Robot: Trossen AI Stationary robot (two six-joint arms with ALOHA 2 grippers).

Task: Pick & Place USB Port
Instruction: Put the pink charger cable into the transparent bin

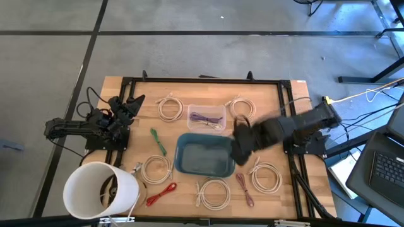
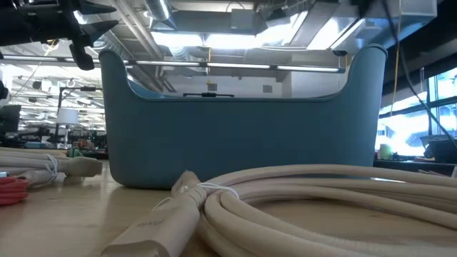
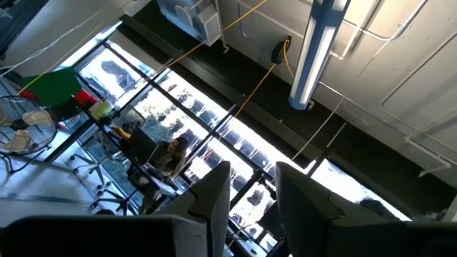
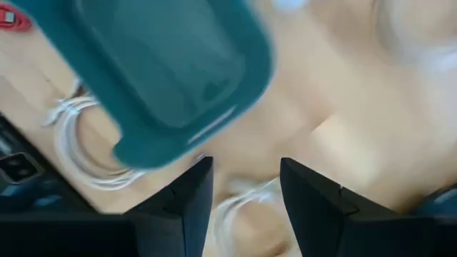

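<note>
Several coiled white USB cables lie flat on the wooden table: one (image 1: 266, 177) near the right, one (image 1: 213, 193) at the near edge and one (image 1: 242, 106) at the far side. A blue bin (image 1: 203, 154) stands at the middle. My right gripper (image 1: 240, 144) hangs high over the bin's right rim, pointing down. In the right wrist view it (image 4: 246, 185) is open, with only the table and a blurred coil (image 4: 243, 210) showing below the gap. My left gripper (image 3: 253, 193) waits at the table's left edge, tipped upward and open on nothing.
A clear tray (image 1: 207, 118) with a purple cable sits behind the bin. A green cable (image 1: 158, 142), a red one (image 1: 161, 192) and a maroon one (image 1: 245, 189) lie loose. A white bucket (image 1: 101, 189) stands at the near left corner. Two more coils (image 1: 156, 168) (image 1: 169, 108) lie left.
</note>
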